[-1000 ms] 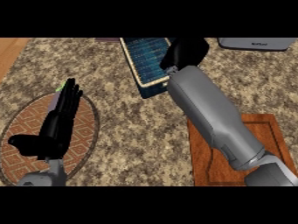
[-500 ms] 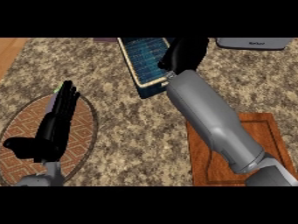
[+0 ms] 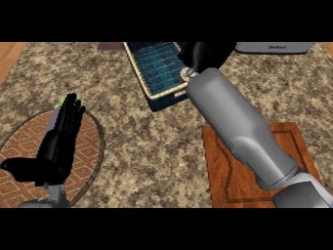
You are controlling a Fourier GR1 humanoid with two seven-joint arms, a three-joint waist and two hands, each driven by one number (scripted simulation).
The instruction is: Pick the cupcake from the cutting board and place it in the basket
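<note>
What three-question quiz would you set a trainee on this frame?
1. True or false: the right forearm crosses above the cutting board.
2. The right robot hand shows at: A) the rim of the blue basket, B) the cutting board, C) neither.
3. Fill in: the left robot hand holds its fingers ____ (straight or curled).
Key: 1 true; 2 A; 3 straight.

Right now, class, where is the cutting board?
In the head view, the cutting board lies at the right of the counter, near the lower edge, partly hidden by the right forearm.
</note>
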